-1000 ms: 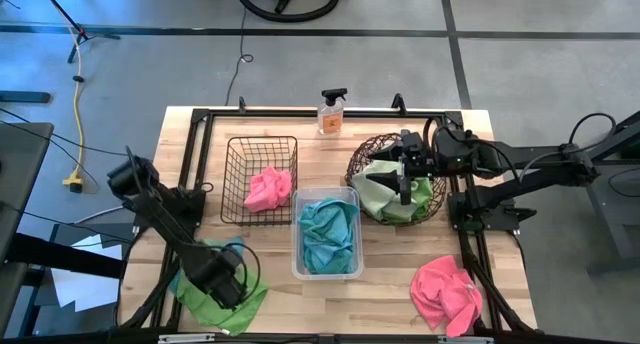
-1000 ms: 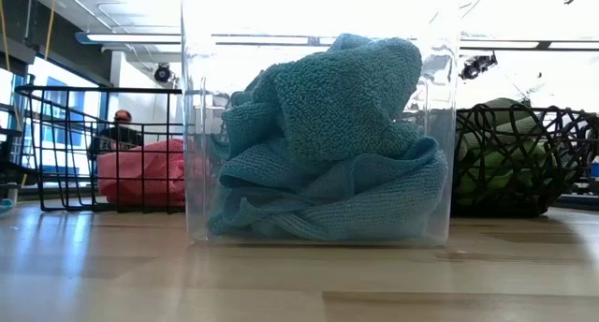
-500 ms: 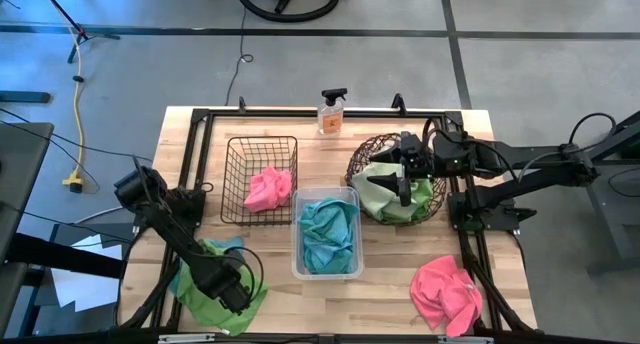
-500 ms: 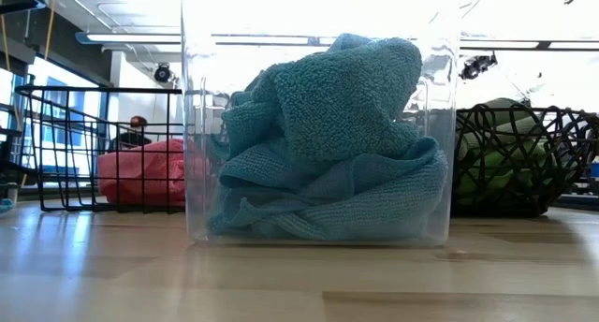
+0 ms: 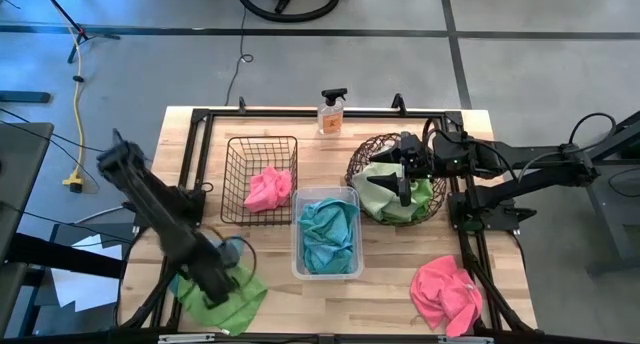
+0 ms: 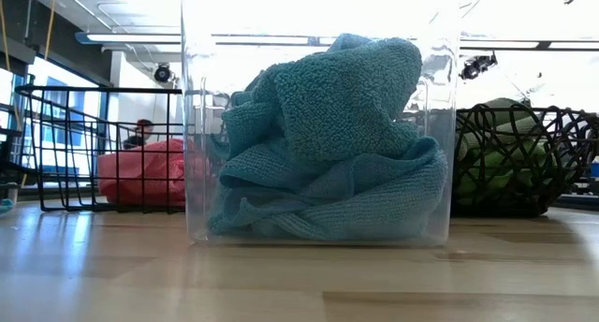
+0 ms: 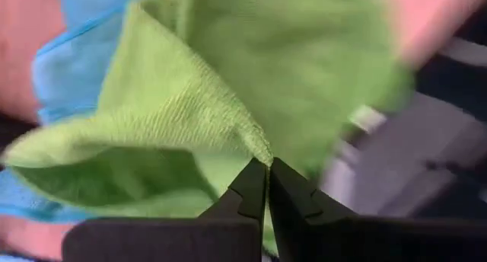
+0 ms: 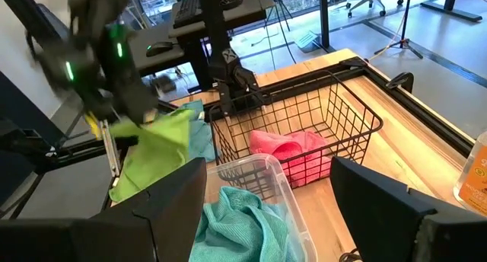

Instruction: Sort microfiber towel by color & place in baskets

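Wooden surface at mid-sort: the left wrist view shows the left tool pinched shut on a fold of lime-green microfiber towel, teal cloth behind it. Overhead, the right tool hangs partly open and empty over the round dark-brown woven basket; a loose pink towel lies nearer the front edge.

a clear spray bottle stands at the wooden table's far edge.

Left gripper sat at the frame's lower left, fingers pinched shut. Right gripper hovered upper right, fingers spread.
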{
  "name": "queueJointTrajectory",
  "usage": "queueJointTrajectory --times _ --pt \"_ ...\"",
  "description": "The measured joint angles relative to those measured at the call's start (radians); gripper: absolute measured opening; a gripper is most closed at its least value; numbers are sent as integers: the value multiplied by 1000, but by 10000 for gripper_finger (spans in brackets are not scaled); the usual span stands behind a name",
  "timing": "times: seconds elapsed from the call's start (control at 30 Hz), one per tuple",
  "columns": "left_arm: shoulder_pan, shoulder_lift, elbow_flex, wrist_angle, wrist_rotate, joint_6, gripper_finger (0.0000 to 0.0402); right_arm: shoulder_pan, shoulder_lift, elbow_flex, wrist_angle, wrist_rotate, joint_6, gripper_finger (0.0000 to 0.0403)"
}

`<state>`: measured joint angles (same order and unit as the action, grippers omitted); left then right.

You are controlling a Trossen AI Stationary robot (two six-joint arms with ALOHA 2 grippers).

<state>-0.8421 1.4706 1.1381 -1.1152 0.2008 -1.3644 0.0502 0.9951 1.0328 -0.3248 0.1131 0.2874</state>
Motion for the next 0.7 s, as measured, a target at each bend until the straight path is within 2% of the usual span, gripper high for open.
queueJointTrajectory --times 0.1,0.17,0.27,0.37,0.5,0.7 --pt "0 -154 53 10 -8 48 1 0 0 0 0 0 0 277" --pt "0 -246 94 10 -49 57 1 0 0 0 0 0 0 277" --pt "0 -365 156 11 -175 35 0 0 0 0 0 0 0 277" --pt "0 -456 221 12 -353 24 0 0 0 0 0 0 3 277" --pt "0 -513 316 13 -589 113 0 0 0 0 2 0 23 277" --pt "35 -504 481 15 -771 400 0 0 0 0 80 -27 55 277"
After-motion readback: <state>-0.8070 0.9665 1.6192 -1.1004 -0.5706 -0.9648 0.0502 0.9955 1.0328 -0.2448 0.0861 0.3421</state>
